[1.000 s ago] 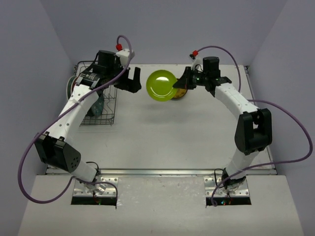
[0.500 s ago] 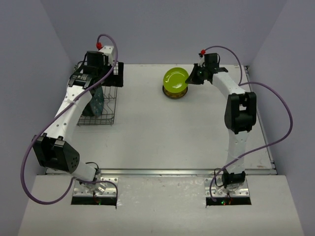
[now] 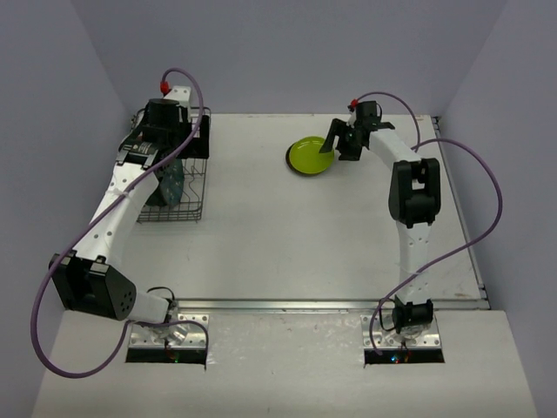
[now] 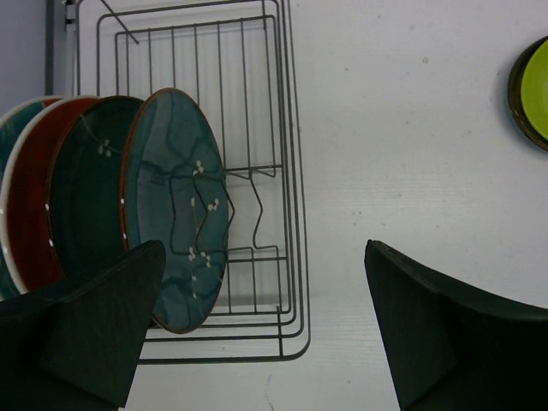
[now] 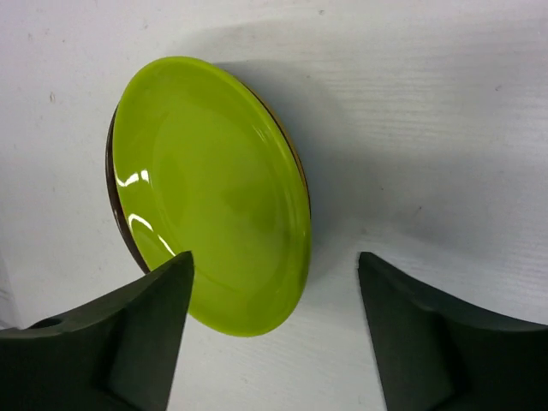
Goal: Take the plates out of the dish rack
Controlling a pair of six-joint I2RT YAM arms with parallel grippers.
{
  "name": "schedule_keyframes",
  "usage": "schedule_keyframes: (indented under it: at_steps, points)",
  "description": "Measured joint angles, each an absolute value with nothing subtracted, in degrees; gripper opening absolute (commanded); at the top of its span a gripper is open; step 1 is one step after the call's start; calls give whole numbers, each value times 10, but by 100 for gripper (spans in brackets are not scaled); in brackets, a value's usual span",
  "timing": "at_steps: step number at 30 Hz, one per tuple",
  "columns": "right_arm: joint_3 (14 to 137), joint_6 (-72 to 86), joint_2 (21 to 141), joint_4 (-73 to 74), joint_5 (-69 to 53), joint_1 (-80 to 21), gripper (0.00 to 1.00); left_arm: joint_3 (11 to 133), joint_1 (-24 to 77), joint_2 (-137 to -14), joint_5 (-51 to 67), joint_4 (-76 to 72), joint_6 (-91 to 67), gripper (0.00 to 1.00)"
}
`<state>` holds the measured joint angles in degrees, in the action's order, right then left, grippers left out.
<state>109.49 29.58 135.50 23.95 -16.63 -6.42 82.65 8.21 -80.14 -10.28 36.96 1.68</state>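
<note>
1. The left end effector point(image 4: 264, 257) hangs over the dish rack point(image 4: 287, 197), fingers wide apart and gripping nothing.
2. The rack sits at 10 o'clock on the bench point(image 3: 287, 252). A bluish-teal plate point(image 4: 175, 210), a darker plate point(image 4: 90, 197) and a red plate point(image 4: 34, 197) stand upright in it.
3. The right end effector point(image 5: 274, 261) is spread wide and empty, at the edge of the lime-green plate point(image 5: 214, 188).
4. That plate lies near 12 o'clock on the bench, on top of a dark-rimmed plate point(image 5: 120, 218).
</note>
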Motion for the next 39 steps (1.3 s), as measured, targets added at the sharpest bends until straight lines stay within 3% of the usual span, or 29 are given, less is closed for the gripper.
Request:
schedule_keyframes:
  at_steps: [5, 14, 23, 33, 39]
  points:
    - [1095, 280, 1352, 260, -157, -65, 93, 826, 82, -801, -170, 363, 27, 85]
    - [1022, 205, 1223, 268, -86, -86, 95, 843, 82, -845, -287, 380, 50, 66]
    - [905, 135, 1061, 203, -49, -148, 99, 854, 70, -919, -330, 405, 55, 62]
    - [856, 120, 1041, 193, -62, -166, 99, 863, 42, -981, -313, 409, 55, 59]
    - [832, 118, 1026, 188, -78, -165, 98, 863, 22, -1001, -296, 401, 55, 45]
